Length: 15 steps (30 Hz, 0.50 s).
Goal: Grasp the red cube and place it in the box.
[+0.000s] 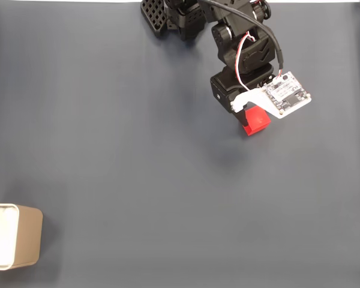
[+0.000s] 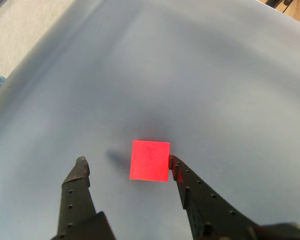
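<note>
On the grey table point(image 1: 108, 150), the box point(image 1: 15, 237) sits at the near left corner in the fixed view, well apart from the claw point(image 2: 127, 165), spread around the red cube point(image 2: 150, 160) toward the far right. The cube looks light, rigid, smooth (likely slippery); grip opposite flat faces. No long axis; square to the fingers.

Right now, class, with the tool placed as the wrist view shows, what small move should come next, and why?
Probably close the tool. In the wrist view the red cube lies between its open fingers: the right finger seems to touch the cube's edge, the left stands apart. The cube looks to be resting on the grey table, and the box is far off in the fixed view.
</note>
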Motion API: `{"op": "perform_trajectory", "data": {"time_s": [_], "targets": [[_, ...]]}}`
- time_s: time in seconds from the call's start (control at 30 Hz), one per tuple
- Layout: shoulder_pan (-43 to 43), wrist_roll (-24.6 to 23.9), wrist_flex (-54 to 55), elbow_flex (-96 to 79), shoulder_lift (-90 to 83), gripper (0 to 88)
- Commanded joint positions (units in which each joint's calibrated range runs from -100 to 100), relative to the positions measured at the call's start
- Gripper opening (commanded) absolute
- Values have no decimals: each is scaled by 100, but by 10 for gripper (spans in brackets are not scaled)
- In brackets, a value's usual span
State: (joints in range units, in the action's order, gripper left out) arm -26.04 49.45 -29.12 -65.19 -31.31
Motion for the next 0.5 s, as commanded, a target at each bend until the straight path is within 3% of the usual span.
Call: {"op": "perform_trajectory", "data": {"time_s": [0.0, 0.2, 0.47], "targets": [[-67, -49, 59, 242, -41, 367], [-38, 39, 67, 205, -24, 338], [-31, 54, 84, 196, 28, 203]]}}
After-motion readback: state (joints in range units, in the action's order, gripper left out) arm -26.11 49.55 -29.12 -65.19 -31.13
